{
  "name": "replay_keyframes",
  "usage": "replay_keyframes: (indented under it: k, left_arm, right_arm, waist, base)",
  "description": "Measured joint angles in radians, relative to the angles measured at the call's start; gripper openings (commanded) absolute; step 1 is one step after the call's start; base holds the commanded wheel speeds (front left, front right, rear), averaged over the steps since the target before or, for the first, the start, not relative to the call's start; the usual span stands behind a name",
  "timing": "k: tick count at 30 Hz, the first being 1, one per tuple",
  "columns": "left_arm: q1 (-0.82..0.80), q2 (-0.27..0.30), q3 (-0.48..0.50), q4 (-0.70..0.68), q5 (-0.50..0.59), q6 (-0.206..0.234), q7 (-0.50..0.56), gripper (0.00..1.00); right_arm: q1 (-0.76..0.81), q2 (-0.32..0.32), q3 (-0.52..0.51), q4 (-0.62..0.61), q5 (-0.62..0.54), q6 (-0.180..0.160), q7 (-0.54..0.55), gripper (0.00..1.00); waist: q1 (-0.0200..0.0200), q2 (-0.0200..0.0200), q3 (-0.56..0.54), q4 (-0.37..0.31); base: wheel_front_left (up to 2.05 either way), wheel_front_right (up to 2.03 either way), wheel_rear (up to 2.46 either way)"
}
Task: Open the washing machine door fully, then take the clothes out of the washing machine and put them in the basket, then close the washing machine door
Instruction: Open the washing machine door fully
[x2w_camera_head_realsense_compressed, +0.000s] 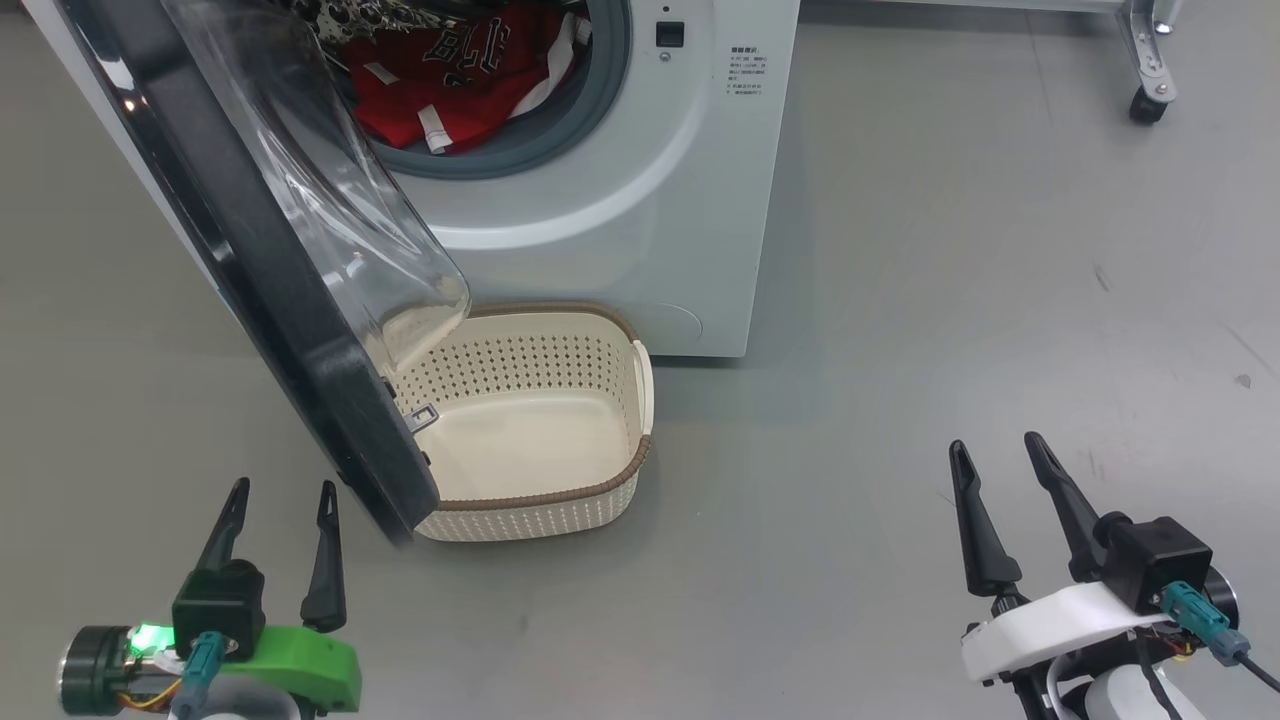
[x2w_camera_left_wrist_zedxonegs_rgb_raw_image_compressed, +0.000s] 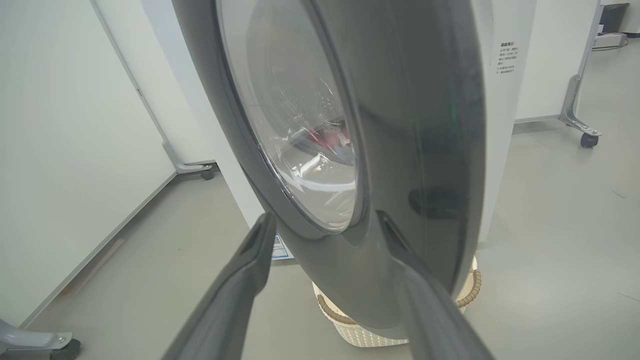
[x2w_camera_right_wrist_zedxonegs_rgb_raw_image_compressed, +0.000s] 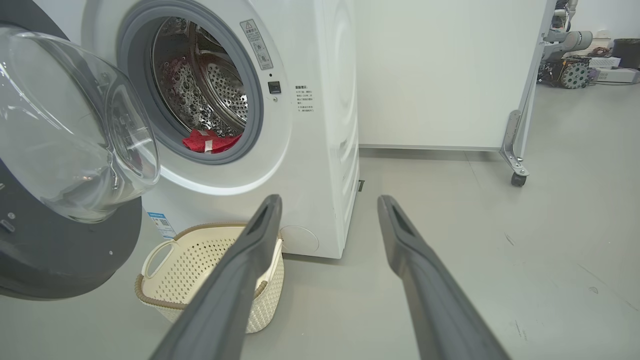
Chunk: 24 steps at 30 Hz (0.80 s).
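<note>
The white front-loading washing machine (x2w_camera_head_realsense_compressed: 620, 230) stands on a grey floor (x2w_camera_head_realsense_compressed: 950, 300), its front facing the robot and its steel drum showing through the grey gasket. The washing machine door (x2w_camera_head_realsense_compressed: 260, 300) hangs swung out toward the robot's left, hinged on that side. Its wide black ring is seen nearly edge-on in the head view, and its clear bowl-shaped window bulges out over the left end of the basket. The cream perforated basket (x2w_camera_head_realsense_compressed: 530, 520) sits on the floor just in front of the machine, below the drum opening, with its brown woven-look rim on top and a side handle facing right. The red jerseys (x2w_camera_head_realsense_compressed: 470, 80), with white trim and black-and-white lettering, lie heaped in the bottom of the drum, one white label hanging near the gasket. Behind, to the right, a caster (x2w_camera_head_realsense_compressed: 1148, 100) of a wheeled frame rests on the floor. The left gripper (x2w_camera_head_realsense_compressed: 285, 486) hovers low, near the door's lower edge, with a strip of floor between them. Its two dark fingers are spread apart and grip nothing; in the left wrist view they frame the black ring's outer face. The right gripper (x2w_camera_head_realsense_compressed: 994, 441) hangs over bare floor, well apart from the basket, its fingers likewise spread and empty.
</note>
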Motion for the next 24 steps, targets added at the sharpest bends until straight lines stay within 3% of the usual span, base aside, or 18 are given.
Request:
replay_keyframes:
  k: [24]
  left_arm:
    - [0.0,-0.006,0.009,0.004,0.001,-0.012,0.0,1.0]
  right_arm:
    - [0.018,0.029,-0.034,0.0,-0.035,0.028,0.0,1.0]
  waist:
    - [0.0,0.0,0.001,-0.001]
  base:
    - [0.0,0.0,0.0]
